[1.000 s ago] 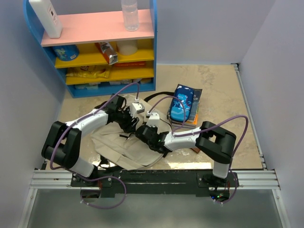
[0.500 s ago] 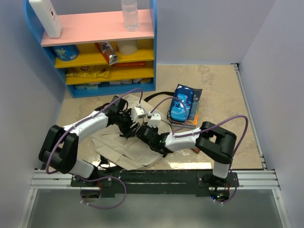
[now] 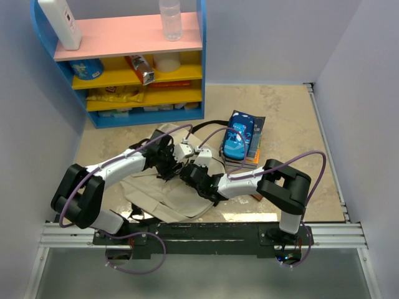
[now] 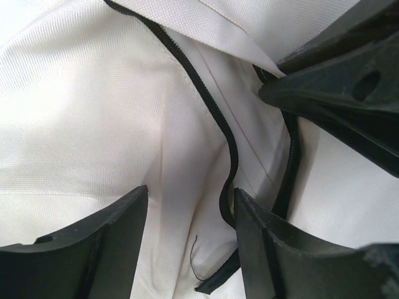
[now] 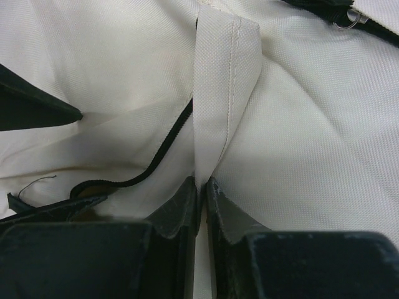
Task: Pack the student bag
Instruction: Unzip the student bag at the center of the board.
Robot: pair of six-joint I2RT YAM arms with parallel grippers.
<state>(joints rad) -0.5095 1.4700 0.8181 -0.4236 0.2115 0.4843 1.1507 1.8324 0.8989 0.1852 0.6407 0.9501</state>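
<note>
The beige student bag (image 3: 163,193) lies flat on the table in front of the arm bases. My right gripper (image 3: 187,175) is shut on a fold of the bag's canvas (image 5: 224,93) beside the black zipper (image 5: 163,149). My left gripper (image 3: 171,167) is open right next to it, its fingers (image 4: 93,243) astride the bag's fabric and zipper line (image 4: 227,162); the right gripper's black fingers show at that view's upper right. A blue patterned pencil case (image 3: 238,135) lies on a stack of books (image 3: 252,152) right of the bag.
A blue shelf unit (image 3: 124,62) with pink and yellow boards stands at the back left, holding a white bottle (image 3: 60,22), a clear bottle (image 3: 170,18) and snack packs. Grey walls close both sides. Black bag straps (image 3: 206,128) trail toward the books.
My left gripper has barely moved, staying beside the right gripper. The right gripper has kept its hold on the canvas fold.
</note>
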